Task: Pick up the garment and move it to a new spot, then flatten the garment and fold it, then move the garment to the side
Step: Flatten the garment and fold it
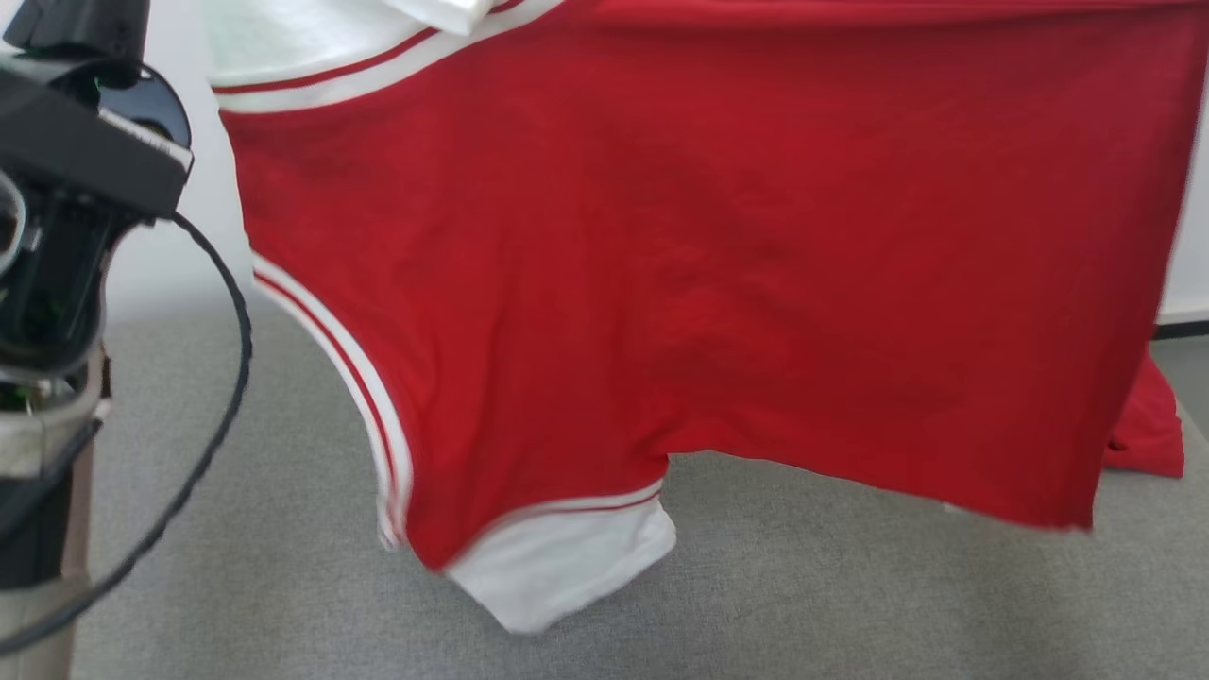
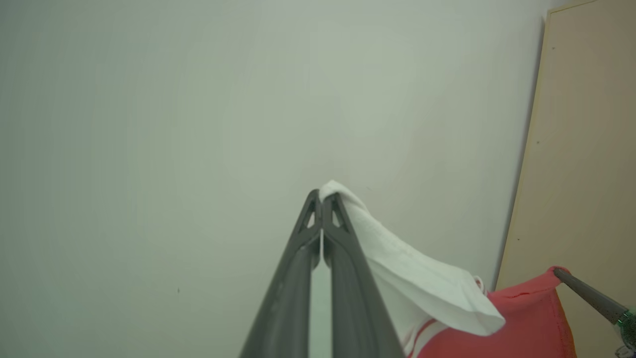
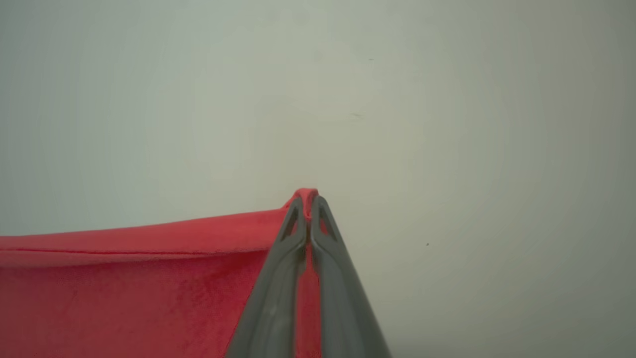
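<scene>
The garment is a red shirt with white, red-striped sleeves, hanging spread in the air in front of the head camera. One white sleeve cuff dangles just above the grey surface. In the left wrist view my left gripper is shut on a white part of the garment, which drapes off to the right. In the right wrist view my right gripper is shut on a red edge of the garment, which stretches away to the left. The right gripper's dark finger also shows in the left wrist view, pinching red cloth.
My left arm with its black cable fills the left edge of the head view. A pale wall stands behind the work, and a beige panel leans at its right. A red fold of cloth rests on the grey surface at the far right.
</scene>
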